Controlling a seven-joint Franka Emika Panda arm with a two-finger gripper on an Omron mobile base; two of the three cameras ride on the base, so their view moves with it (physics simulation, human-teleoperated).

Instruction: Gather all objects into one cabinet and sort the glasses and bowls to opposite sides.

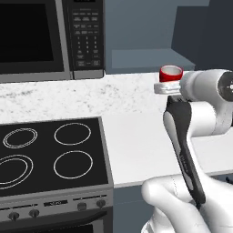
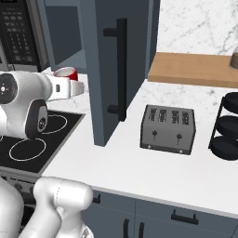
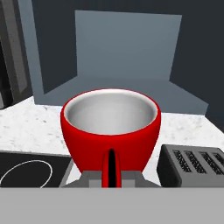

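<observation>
A bright red glass (image 1: 171, 73) with a pale inside is held upright above the white counter, with my gripper (image 1: 169, 83) shut on its lower wall. From the right, the glass (image 2: 66, 73) and the gripper (image 2: 69, 84) hang just left of the cabinet's open door (image 2: 104, 69), which bears a long black bar handle (image 2: 122, 69). In the hand view the glass (image 3: 110, 131) sits in the gripper (image 3: 111, 174), facing the slate-blue cabinet's open interior (image 3: 127, 57). The bowls are out of view.
A microwave (image 1: 50, 36) hangs over the black stove (image 1: 50, 154) to the left. Right of the cabinet door stand a grey toaster (image 2: 168, 128), a wooden board (image 2: 195, 69) and a black tiered rack (image 2: 228, 125).
</observation>
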